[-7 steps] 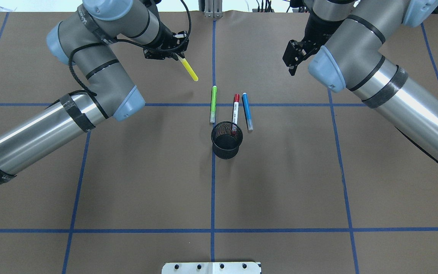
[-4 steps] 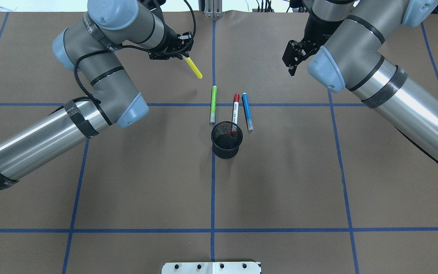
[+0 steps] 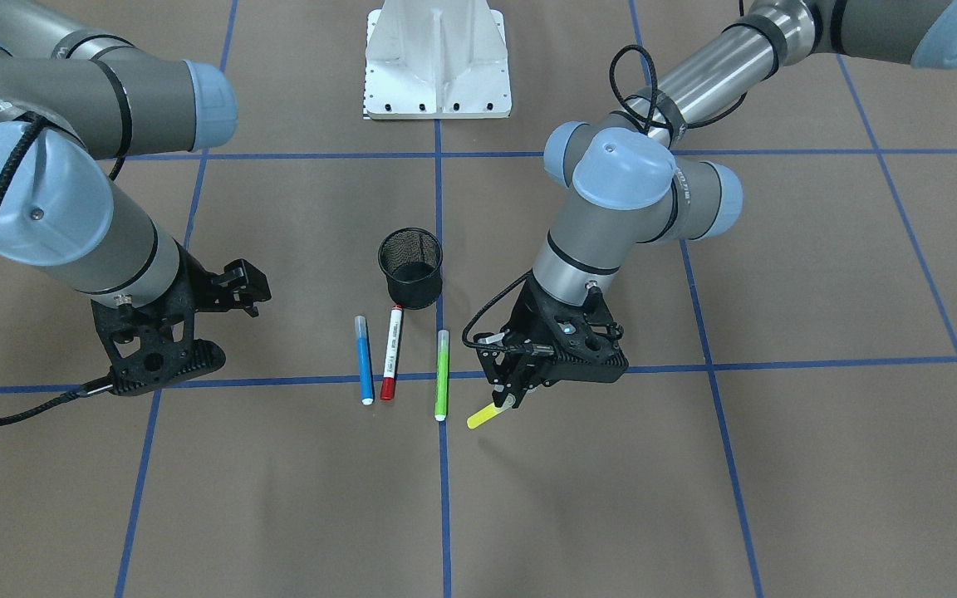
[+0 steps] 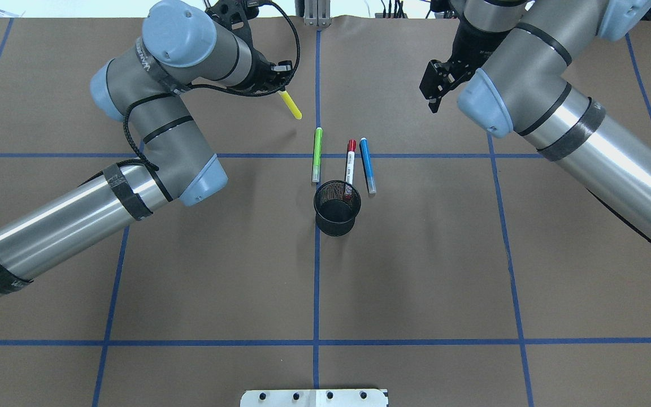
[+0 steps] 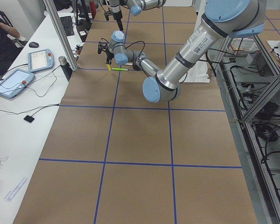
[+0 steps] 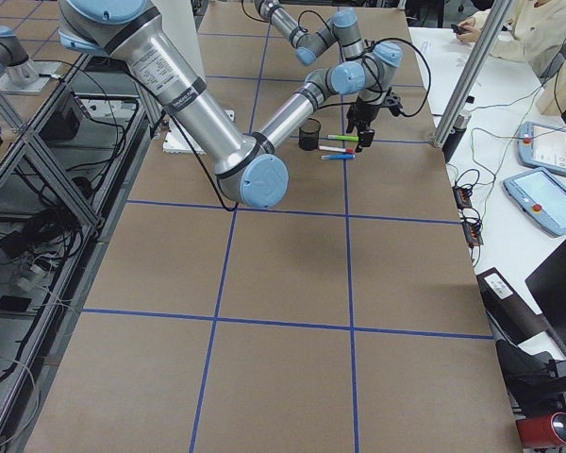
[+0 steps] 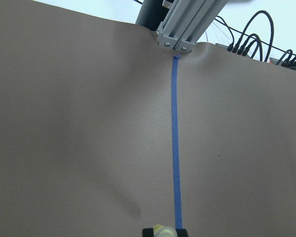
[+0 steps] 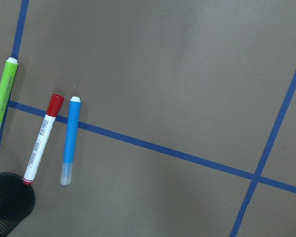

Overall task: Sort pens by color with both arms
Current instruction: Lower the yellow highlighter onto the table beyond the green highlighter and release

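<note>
My left gripper (image 4: 281,85) (image 3: 509,400) is shut on the yellow pen (image 4: 290,105) (image 3: 483,414) and holds it slanted above the table, left of the centre line. The lime green pen (image 4: 317,154) (image 3: 442,374), the white pen with the red cap (image 4: 350,161) (image 3: 391,352) and the blue pen (image 4: 367,164) (image 3: 364,358) lie side by side on the table beyond the black mesh cup (image 4: 336,207) (image 3: 411,267). My right gripper (image 4: 432,97) (image 3: 252,292) hangs open and empty to the right of the pens. The right wrist view shows the three lying pens (image 8: 70,139).
Blue tape lines (image 4: 316,282) divide the brown table into squares. The white robot base (image 3: 437,58) stands at the robot's side of the table. Operators, tablets and cables sit beyond the table's far edge (image 5: 37,58).
My left arm has shifted only slightly, and the yellow pen stays in about the same place. The right arm and the three lying pens have not moved.
</note>
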Robot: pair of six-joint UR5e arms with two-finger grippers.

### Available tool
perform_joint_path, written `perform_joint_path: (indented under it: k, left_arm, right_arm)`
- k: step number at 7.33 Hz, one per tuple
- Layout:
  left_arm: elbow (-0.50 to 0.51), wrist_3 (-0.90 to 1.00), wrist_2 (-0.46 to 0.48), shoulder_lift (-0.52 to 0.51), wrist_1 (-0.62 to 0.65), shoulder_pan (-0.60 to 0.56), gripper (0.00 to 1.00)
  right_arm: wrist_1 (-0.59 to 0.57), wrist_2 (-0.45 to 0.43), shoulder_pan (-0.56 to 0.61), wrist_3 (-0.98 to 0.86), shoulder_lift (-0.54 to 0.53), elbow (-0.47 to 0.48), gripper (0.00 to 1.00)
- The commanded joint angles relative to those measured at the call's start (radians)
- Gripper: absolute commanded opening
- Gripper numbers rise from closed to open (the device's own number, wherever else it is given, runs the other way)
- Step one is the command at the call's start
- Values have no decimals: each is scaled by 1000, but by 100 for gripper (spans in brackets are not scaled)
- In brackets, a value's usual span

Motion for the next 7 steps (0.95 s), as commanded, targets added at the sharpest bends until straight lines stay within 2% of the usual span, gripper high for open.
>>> perform_joint_path:
  k: [1, 3, 4, 5, 7]
  left_arm:
    - [-1, 3, 1, 0, -1, 15, 18]
    - [-1, 9, 1, 0, -1, 21, 25]
    - [-1, 10, 1, 0, -1, 21, 39]
    - [-4, 10, 3, 1, -1, 23, 47]
    - [-5, 10, 3, 1, 1, 24, 55]
  right_arm:
    - [2, -2, 0, 0, -3, -1, 99]
    - [5, -2, 0, -2, -6, -4, 99]
    - [6, -3, 0, -2, -6, -6, 99]
    - [6, -3, 0, -2, -6, -8, 99]
    - [6, -3, 0, -3, -6, -11, 99]
